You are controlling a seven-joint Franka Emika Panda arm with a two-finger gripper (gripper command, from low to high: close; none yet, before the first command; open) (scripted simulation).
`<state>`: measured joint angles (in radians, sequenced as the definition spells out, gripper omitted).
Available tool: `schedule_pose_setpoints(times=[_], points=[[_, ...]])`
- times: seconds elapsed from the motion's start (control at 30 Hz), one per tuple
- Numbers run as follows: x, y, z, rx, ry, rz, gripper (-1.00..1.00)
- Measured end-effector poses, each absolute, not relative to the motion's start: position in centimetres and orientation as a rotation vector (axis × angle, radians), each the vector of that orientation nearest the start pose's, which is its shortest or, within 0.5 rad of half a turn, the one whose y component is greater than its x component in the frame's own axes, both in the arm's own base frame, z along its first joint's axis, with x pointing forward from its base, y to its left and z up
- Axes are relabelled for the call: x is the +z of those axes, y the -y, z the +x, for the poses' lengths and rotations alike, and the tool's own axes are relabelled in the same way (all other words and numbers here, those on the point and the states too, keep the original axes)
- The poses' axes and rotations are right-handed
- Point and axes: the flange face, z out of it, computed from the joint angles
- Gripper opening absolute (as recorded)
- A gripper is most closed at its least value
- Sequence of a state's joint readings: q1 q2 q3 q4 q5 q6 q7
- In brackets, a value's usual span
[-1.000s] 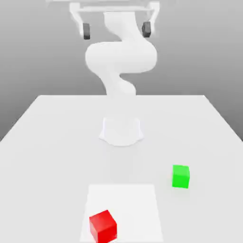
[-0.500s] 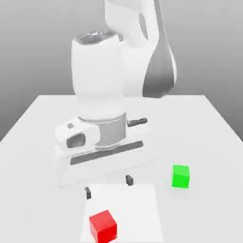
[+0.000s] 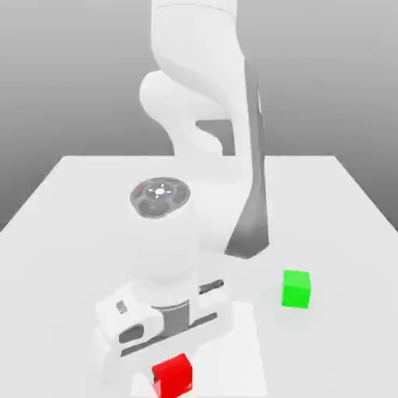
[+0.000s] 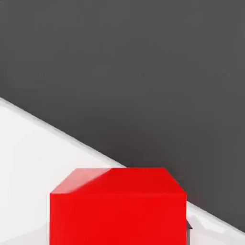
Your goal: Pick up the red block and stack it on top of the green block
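White table (image 3: 70,233), grey backdrop: you're at the grasp.
Your gripper (image 3: 167,361) has clamped the red block (image 3: 172,375); lifting and stacking on the green block (image 3: 296,288) remain.

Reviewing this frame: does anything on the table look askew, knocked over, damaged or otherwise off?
Nothing stands out. The red block sits flat on the table directly under the lowered hand, and the green block stands upright and apart, toward the exterior view's right. Neither looks tipped or damaged.
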<state>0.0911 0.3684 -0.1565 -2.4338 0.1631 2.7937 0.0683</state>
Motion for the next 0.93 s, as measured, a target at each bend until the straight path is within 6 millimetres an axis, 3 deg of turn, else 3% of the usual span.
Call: schedule_pose_setpoints(times=[0.1,0.13,0.27,0.3,0.4,0.6,0.83,0.87,0.93], points=[[19.4,4.4,48.2,0.001,-0.433,-3.111,-1.00],[20.3,3.5,47.8,0.005,-0.405,-3.110,-1.00],[22.1,-4.5,44.1,0.030,-0.105,-3.095,-1.00],[22.5,-7.5,42.6,0.035,0.016,-3.091,-1.00],[23.5,-13.8,37.6,0.040,0.325,-3.070,-1.00],[24.3,-18.4,28.6,0.008,0.758,-3.040,-1.00],[18.8,-18.8,27.7,0.002,0.808,-3.037,-1.00],[18.2,-18.7,27.6,0.002,0.806,-3.038,1.00],[18.2,-18.6,27.7,0.002,0.798,-3.040,1.00]])
